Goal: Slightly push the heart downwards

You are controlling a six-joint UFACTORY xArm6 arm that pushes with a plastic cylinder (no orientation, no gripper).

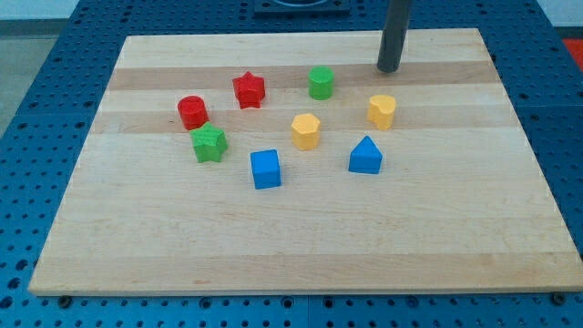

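Nearest the camera lies the front edge of the wooden worktop [301, 264], a pale board resting on a blue perforated table [27, 182]. No brand, label or writing can be read anywhere.

Next in size comes the dark rod, which enters from the view's top; the robot calls its lower end my tip [389, 69]. It sits near the board's far edge, above and just right of the yellow heart [382, 110], apart from it. No pincer exists on this arm, so nothing is held.

Blocks follow. A blue triangular block [365, 156] sits below the heart, and a blue cube [266, 169] further left. A yellow hexagon [306, 130] lies centrally, a green cylinder [321, 82] above it. Leftward sit a red star [248, 89], a red cylinder [192, 112] and a green star [209, 143].
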